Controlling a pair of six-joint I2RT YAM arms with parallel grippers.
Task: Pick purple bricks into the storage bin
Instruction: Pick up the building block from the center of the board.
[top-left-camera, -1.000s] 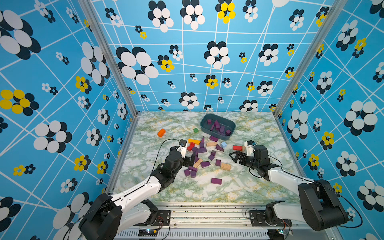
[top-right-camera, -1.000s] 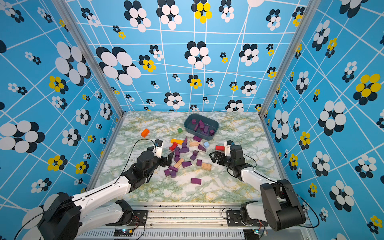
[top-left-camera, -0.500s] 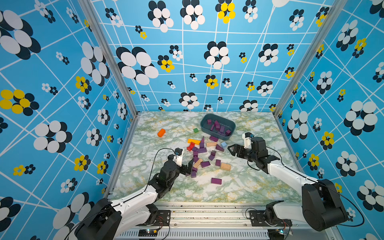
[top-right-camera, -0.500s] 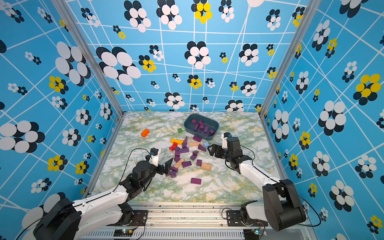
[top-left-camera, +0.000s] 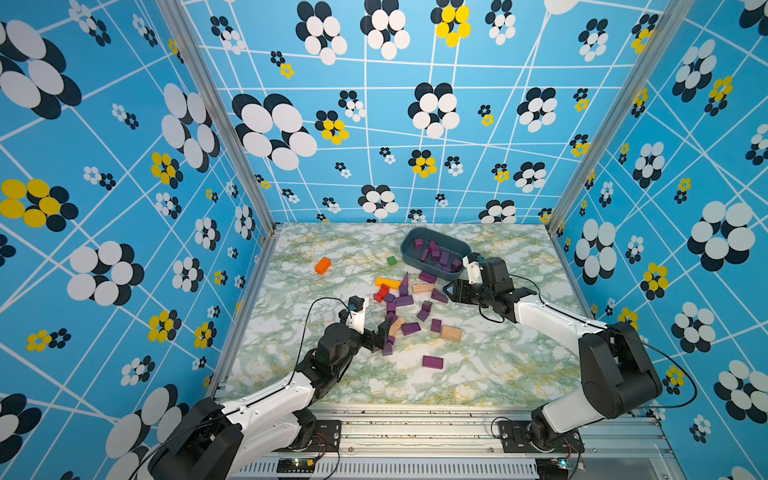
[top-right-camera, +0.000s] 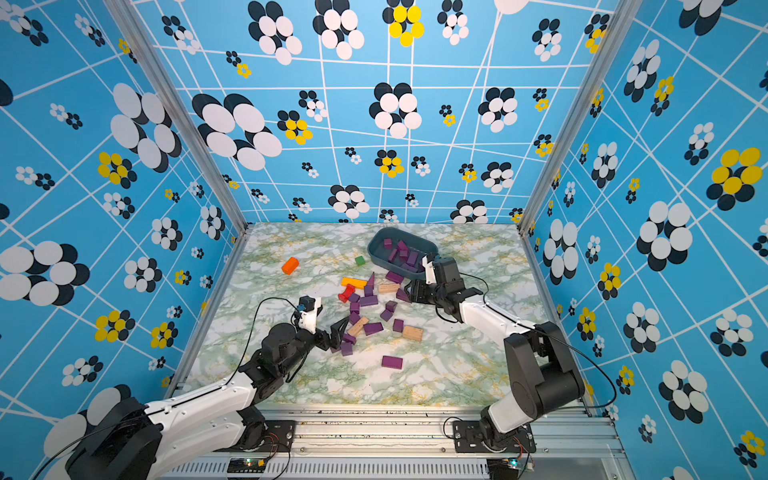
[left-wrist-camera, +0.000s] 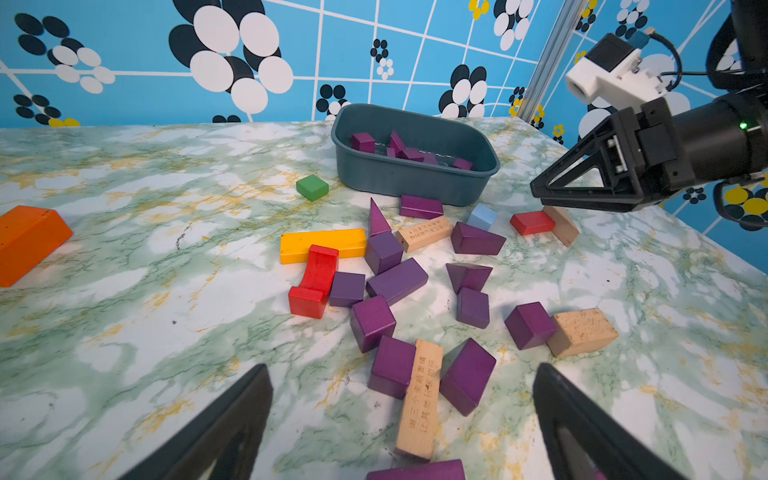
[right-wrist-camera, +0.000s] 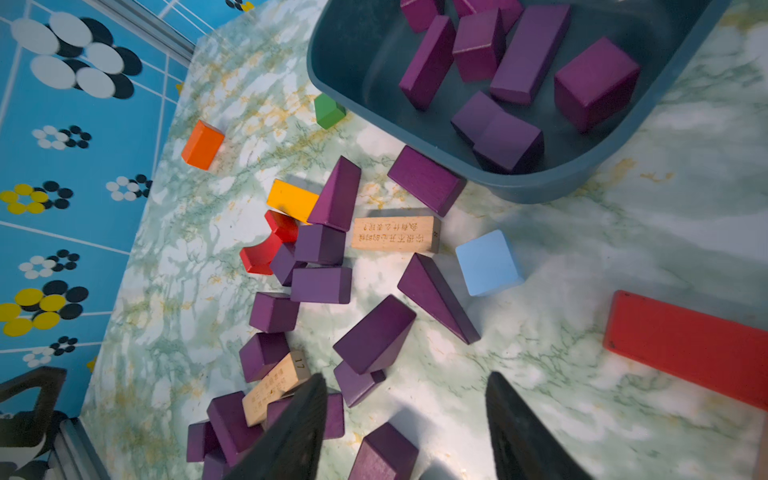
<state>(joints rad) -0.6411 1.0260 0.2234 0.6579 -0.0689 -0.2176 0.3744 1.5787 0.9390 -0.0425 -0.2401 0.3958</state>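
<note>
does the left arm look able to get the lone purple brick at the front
Probably yes: the lone purple brick lies on bare table near the left gripper, fingers open, nothing between.

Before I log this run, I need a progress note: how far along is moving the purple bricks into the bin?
Done: several dark-purple wooden bricks lie in the dark teal-grey plastic storage bin. In hand: nothing; the left end effector is open, the right end effector empty by the bin. Left: over a dozen purple bricks on the marble-patterned table.
</note>
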